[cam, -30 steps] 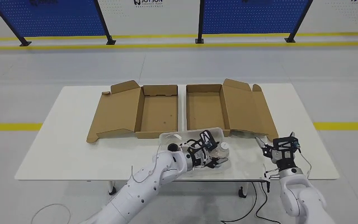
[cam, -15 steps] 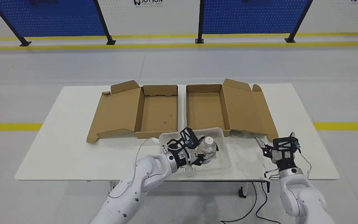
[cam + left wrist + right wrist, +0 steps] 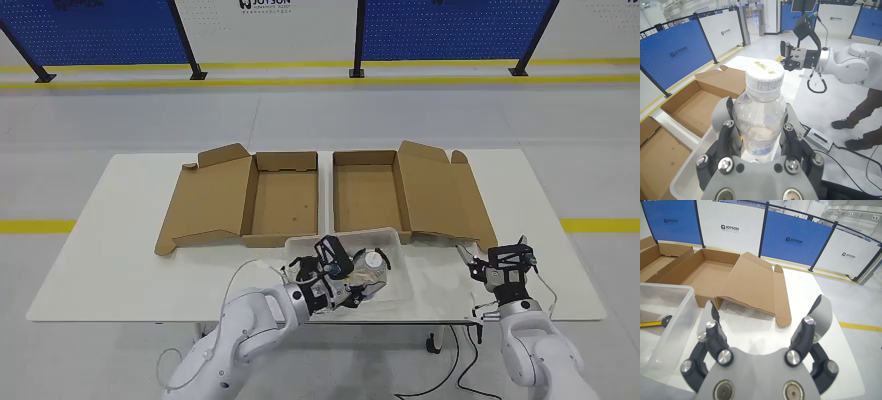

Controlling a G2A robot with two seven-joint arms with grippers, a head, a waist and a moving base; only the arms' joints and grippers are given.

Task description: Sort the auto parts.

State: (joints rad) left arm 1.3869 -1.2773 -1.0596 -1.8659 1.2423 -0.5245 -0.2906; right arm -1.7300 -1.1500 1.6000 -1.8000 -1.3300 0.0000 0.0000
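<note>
Top view: we make out nothing in the left box (image 3: pixel 285 205) or the right box (image 3: pixel 365 200), so sorting looks barely begun; the left claw (image 3: pixel 365 270) hangs over the clear bin (image 3: pixel 405 282) on the counter (image 3: pixel 120 260). Left wrist view: we note that claw clamped on a clear, white-capped bottle (image 3: pixel 761 113), held over the bin. Right wrist view: the right claw (image 3: pixel 766 301) is spread apart beside the bin; a tape measure (image 3: pixel 653 323) lies inside.

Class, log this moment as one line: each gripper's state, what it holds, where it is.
left gripper: shut on clear plastic bottle, over clear plastic bin | right gripper: open, empty, over table
</note>
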